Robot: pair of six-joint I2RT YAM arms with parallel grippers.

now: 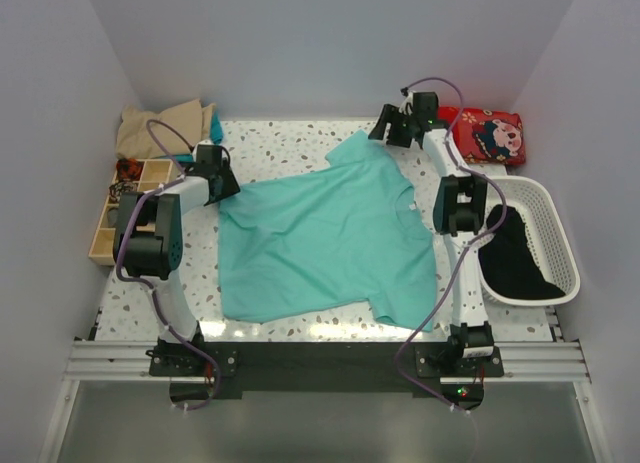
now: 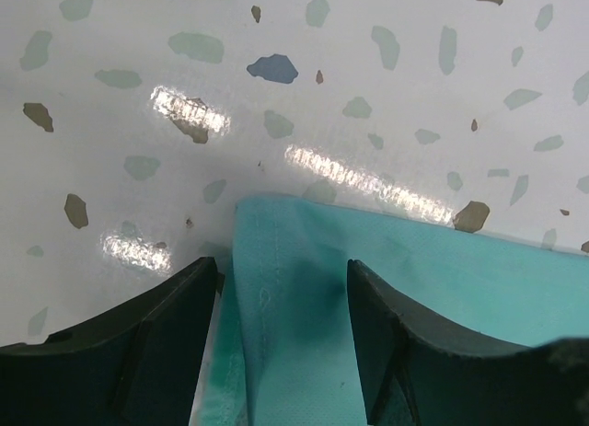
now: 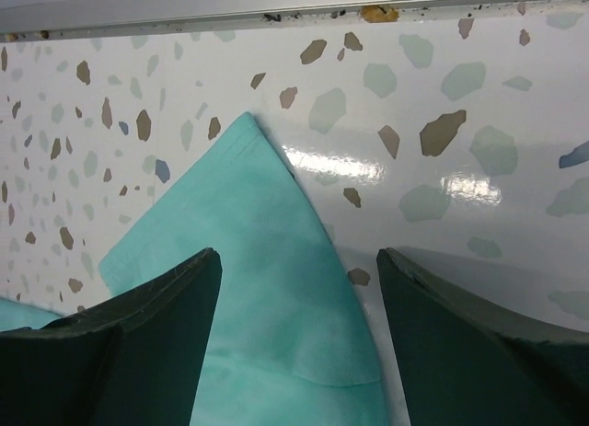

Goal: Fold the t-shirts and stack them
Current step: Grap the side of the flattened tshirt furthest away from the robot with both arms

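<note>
two teal tees (image 1: 320, 238), one tan tee (image 1: 160, 128), one black tee (image 1: 515, 258)

The left edge is blocked by a wooden tray (image 1: 100, 245) and tan cloth pile (image 1: 165, 126), the right by a white basket (image 1: 530, 184). Bare table (image 1: 290, 138) is left free behind the teal t-shirt (image 1: 320, 238).
</note>
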